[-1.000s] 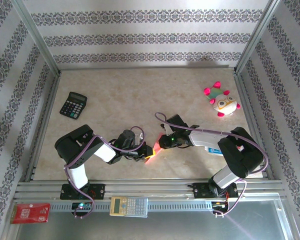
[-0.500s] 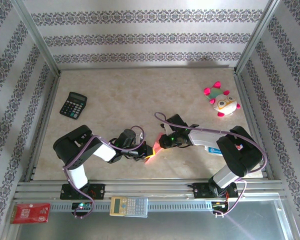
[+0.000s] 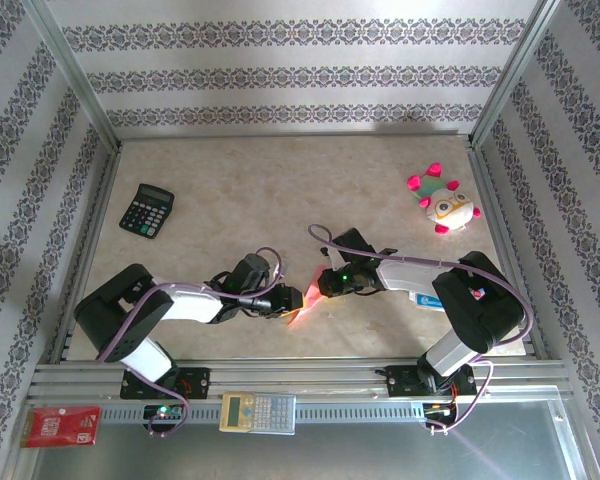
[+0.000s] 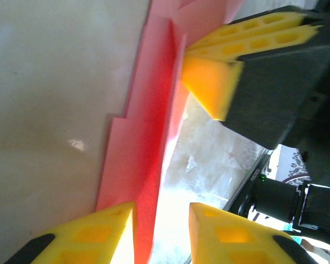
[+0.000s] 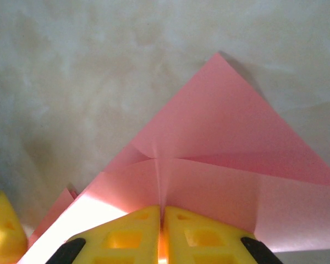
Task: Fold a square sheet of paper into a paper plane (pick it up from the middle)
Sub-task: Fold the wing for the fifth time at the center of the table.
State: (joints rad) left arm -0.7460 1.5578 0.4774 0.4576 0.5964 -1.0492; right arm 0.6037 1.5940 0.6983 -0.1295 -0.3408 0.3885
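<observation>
From above, the paper plane [image 3: 298, 306] sits toward the near middle of the table [image 3: 230, 180], between the left gripper [image 3: 283, 300] and right gripper [image 3: 323, 286]. In the left wrist view, the left jaws stand apart, with the pink fold between them. In the right wrist view, the right jaws are pinched together on the plane's centre crease.

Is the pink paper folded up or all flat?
Folded: the pink paper shows layered flaps, a centre crease and a pointed tip.
</observation>
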